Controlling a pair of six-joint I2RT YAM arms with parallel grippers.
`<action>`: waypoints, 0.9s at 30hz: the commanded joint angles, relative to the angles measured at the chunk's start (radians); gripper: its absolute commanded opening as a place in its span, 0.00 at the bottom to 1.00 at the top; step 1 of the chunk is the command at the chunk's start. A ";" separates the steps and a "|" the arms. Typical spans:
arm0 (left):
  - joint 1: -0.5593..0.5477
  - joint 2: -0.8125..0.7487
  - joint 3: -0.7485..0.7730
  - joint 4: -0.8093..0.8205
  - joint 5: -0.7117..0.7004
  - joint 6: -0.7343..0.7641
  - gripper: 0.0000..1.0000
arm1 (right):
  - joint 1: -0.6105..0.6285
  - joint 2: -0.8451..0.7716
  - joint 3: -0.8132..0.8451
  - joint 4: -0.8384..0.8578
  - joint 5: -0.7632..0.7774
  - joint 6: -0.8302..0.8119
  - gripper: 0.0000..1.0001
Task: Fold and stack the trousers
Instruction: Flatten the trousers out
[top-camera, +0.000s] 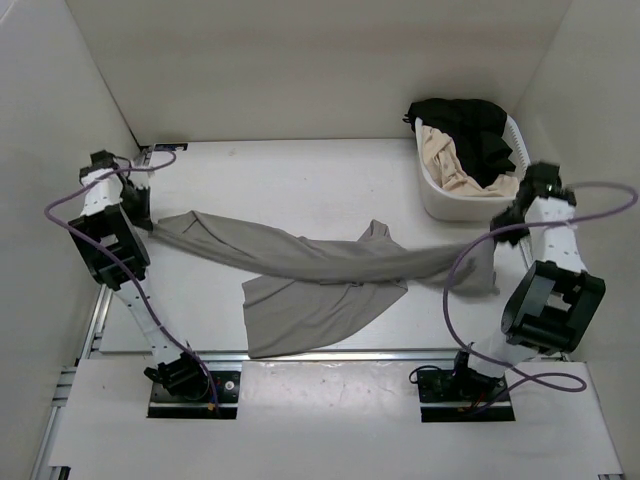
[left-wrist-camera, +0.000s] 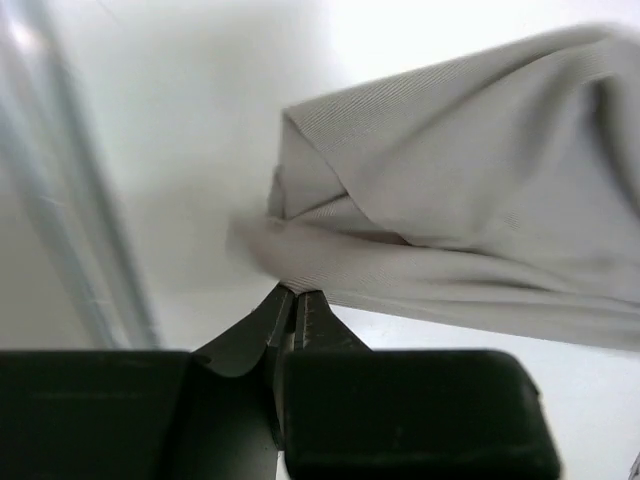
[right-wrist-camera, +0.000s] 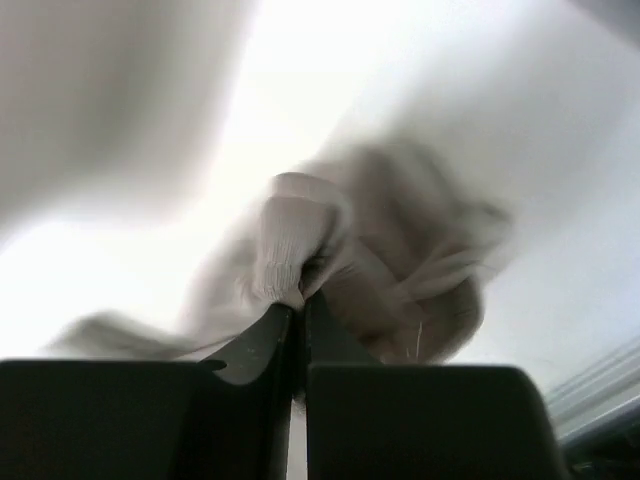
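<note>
The grey trousers (top-camera: 310, 275) lie stretched across the white table, one leg running left to right and the other folded towards the near edge. My left gripper (top-camera: 148, 226) holds the left end; in the left wrist view its jaws (left-wrist-camera: 296, 293) are shut on the trousers' (left-wrist-camera: 450, 210) edge. At the right end, my right gripper (top-camera: 497, 240) is shut on bunched cloth (right-wrist-camera: 300, 250), with the jaws (right-wrist-camera: 300, 300) pressed together on it. That end (top-camera: 478, 272) hangs lifted off the table.
A white basket (top-camera: 445, 200) at the back right holds a beige garment (top-camera: 448, 160) and a black garment (top-camera: 470, 130). White walls enclose the table on three sides. Purple cables (top-camera: 460, 290) loop beside both arms.
</note>
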 joint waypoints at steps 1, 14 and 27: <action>-0.004 -0.063 0.221 -0.112 0.069 0.004 0.15 | 0.053 0.014 0.379 -0.047 -0.068 -0.036 0.00; 0.121 -0.313 -0.070 -0.160 -0.104 0.163 0.15 | -0.160 -0.254 0.027 -0.150 -0.078 -0.116 0.00; 0.155 -0.341 -0.202 -0.192 -0.014 0.230 0.15 | -0.323 -0.222 -0.244 0.002 -0.263 -0.053 0.00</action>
